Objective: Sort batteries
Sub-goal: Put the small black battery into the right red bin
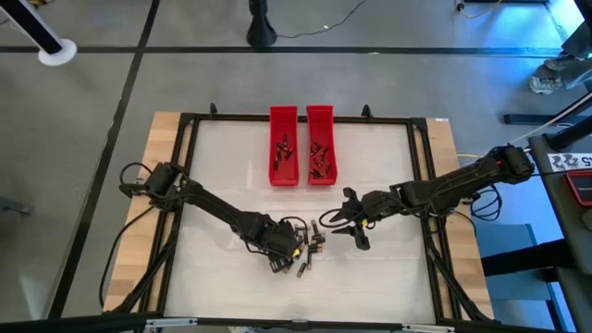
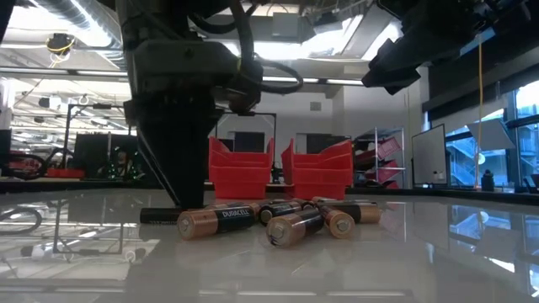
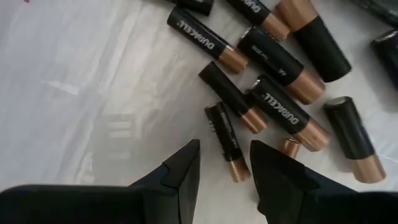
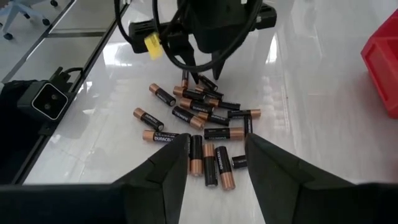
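Loose pile of small black-and-copper cylindrical batteries (image 1: 310,250) lies low centre of the high view on the white bench (image 1: 222,166), unsorted.

Left tool (image 3: 224,177) sits down at the pile's edge, fingers narrowly parted astride one thin battery (image 3: 225,140), apparently lining up a pick; nothing gripped.

Right tool (image 4: 216,163) hovers beside the pile, parted, empty.

Two long red plastic trays (image 1: 302,146), upper centre, hold sorted cells; counts unreadable.

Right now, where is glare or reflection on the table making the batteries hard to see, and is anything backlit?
Low view: the glossy table mirrors the ceiling lights, and the left gripper is a dark backlit silhouette above the batteries. Left wrist view: pale sheen across the tabletop, labels still legible. High view: the batteries are too small to make out.
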### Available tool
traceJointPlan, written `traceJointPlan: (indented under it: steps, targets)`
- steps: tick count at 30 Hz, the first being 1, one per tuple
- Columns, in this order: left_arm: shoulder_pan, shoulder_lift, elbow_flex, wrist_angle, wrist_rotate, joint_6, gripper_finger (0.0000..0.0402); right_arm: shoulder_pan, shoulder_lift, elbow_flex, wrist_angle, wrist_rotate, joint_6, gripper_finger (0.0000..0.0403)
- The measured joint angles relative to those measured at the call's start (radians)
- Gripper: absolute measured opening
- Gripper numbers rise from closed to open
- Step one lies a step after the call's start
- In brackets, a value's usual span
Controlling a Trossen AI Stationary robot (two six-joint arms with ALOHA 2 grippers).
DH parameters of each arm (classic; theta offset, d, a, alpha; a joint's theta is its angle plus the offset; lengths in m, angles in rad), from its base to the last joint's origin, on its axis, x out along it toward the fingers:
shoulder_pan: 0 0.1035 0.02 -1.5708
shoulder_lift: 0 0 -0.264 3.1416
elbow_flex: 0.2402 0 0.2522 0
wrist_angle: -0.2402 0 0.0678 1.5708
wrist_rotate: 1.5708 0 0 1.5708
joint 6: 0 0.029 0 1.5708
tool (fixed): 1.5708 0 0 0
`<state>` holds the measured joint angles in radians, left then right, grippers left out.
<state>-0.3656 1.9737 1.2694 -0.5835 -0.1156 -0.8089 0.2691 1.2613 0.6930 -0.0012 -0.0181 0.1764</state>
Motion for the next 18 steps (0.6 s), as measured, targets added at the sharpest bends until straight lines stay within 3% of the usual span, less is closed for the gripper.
traceJointPlan:
  steps: [8, 18]
  targets:
    - [-0.004, 0.027, 0.002, -0.017, -0.011, 0.036, 0.0124, -0.001, 0.0, 0.0, -0.001, 0.0, 0.0, 0.0163]
    - [-0.004, 0.03, 0.0, -0.044, -0.037, 0.116, 0.0014, -0.001, 0.0, 0.0, -0.001, 0.0, 0.0, 0.0163]
